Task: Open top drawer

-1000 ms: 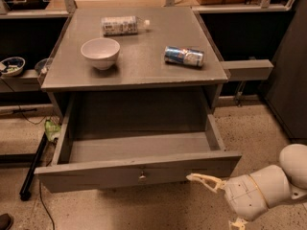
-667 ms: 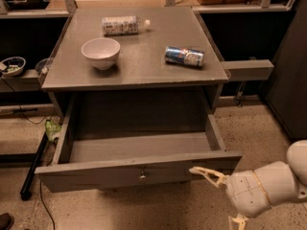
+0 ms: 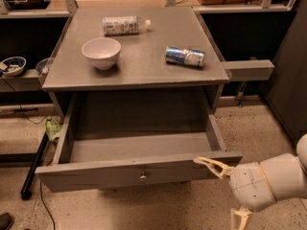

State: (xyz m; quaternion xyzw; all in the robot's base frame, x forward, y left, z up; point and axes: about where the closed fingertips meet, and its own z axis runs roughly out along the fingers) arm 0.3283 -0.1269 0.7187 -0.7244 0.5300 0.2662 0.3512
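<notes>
Top drawer (image 3: 139, 169): wide grey drawer directly under the worktop (image 3: 144, 71), pulled far out toward the camera so that its shallow grey box lies open to view. A small round metal knob (image 3: 143, 177) sits at the centre of the front panel.

Claw (image 3: 221, 191): lower right of the view, at the end of a white rounded arm segment, by the right end of the drawer front. Its two pale fingers are spread wide and grip nothing. The upper finger (image 3: 211, 165) reaches left to the top right corner of the front panel, touching it or just short of it. The lower finger (image 3: 240, 218) points down at the floor (image 3: 158, 210).

On the worktop:
- white bowl (image 3: 101, 52), upright, left of centre
- plastic bottle (image 3: 122, 25), on its side, toward the back
- blue and silver can (image 3: 185, 56), on its side, right of centre, well apart from the bowl

Surroundings: speckled floor; at the far left, a low shelf (image 3: 21, 80) carries a small patterned dish (image 3: 12, 65).
</notes>
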